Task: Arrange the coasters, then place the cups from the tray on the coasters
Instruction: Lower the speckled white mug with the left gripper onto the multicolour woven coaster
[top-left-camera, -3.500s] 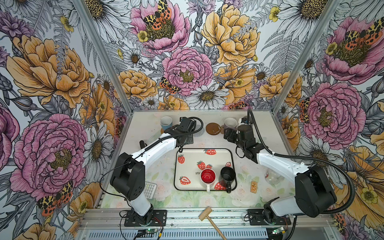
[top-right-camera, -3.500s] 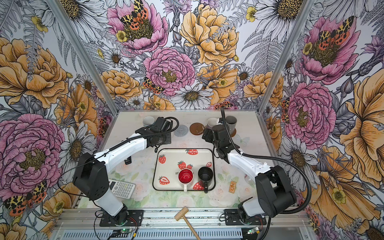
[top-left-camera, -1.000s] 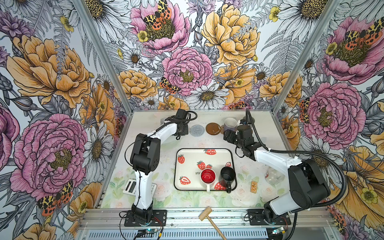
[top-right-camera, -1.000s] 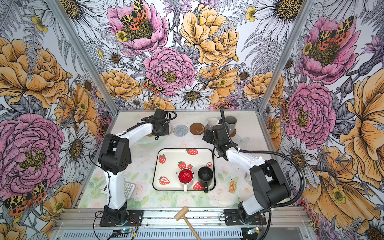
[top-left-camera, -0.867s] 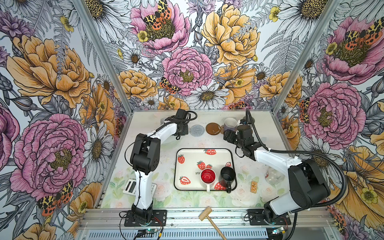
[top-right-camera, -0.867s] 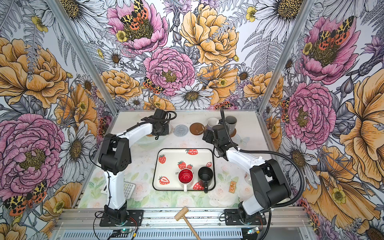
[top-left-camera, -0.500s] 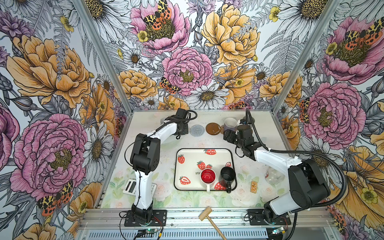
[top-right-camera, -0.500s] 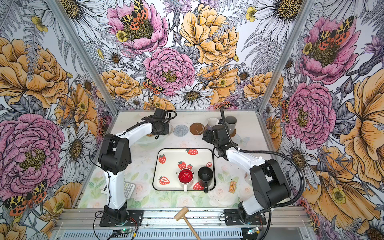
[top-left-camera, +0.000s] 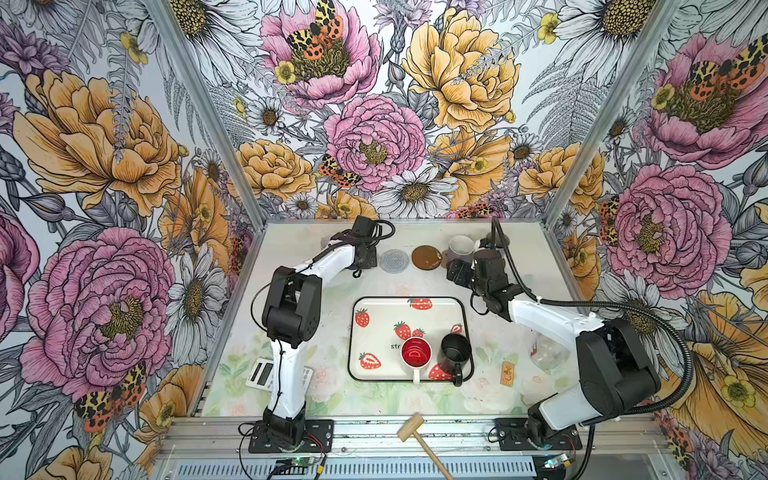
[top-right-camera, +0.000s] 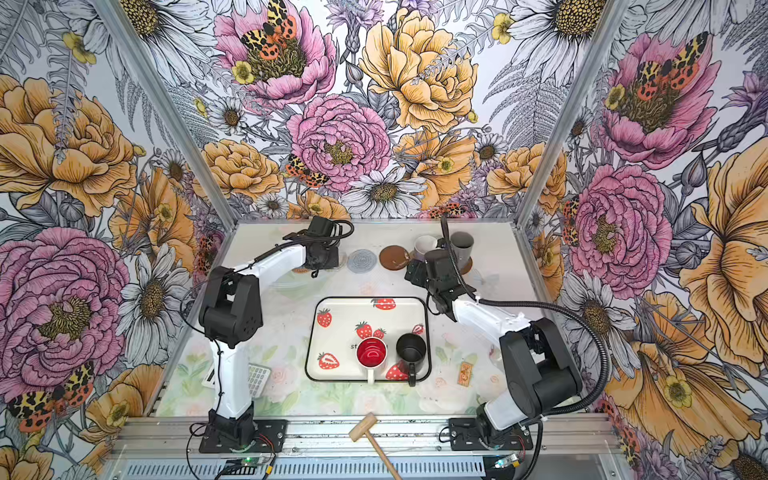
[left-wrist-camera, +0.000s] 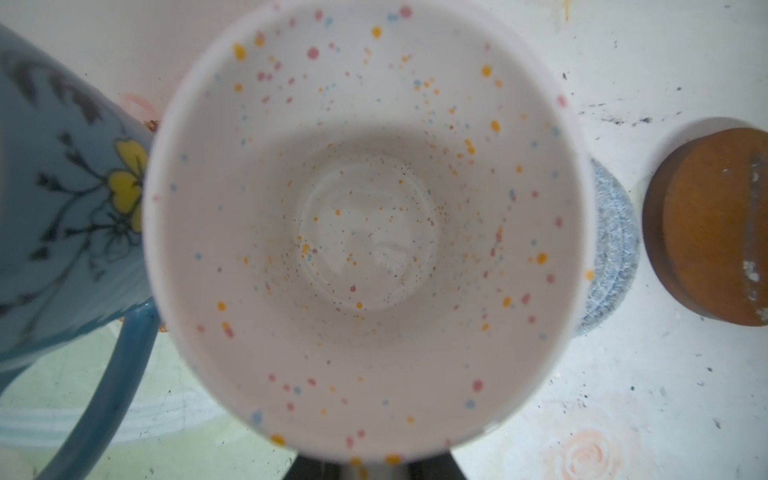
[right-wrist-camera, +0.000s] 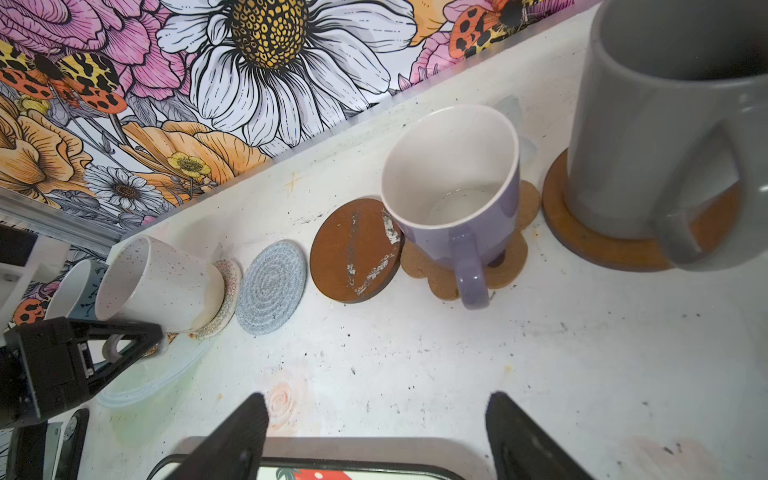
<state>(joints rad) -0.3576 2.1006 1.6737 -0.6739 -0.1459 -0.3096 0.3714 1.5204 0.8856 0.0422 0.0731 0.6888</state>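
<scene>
left gripper (right-wrist-camera: 124, 345) pinches the white mug (right-wrist-camera: 158, 282) by its handle, mug tilted on the beige coaster (right-wrist-camera: 226, 297); right gripper (right-wrist-camera: 376, 401) is spread wide, empty, lavender mug (right-wrist-camera: 465, 237) just ahead

Tray (top-left-camera: 378, 345) holds red-lined mug (top-left-camera: 415, 353) and black mug (top-left-camera: 456, 348). Back row: light-blue mug (left-wrist-camera: 62, 232); speckled white mug (right-wrist-camera: 162, 286) on beige coaster (right-wrist-camera: 230, 291), handle in my left gripper (right-wrist-camera: 141, 338); grey-blue coaster (right-wrist-camera: 272, 286) and brown coaster (right-wrist-camera: 349, 249) bare; lavender mug (right-wrist-camera: 436, 245) on paw coaster (right-wrist-camera: 424, 266); grey mug (right-wrist-camera: 623, 145) on brown disc (right-wrist-camera: 582, 241).

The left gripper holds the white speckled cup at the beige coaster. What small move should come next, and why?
Probably open the left gripper: it is shut on the handle of the white speckled cup, whose base seems to rest on the beige woven coaster.
</scene>
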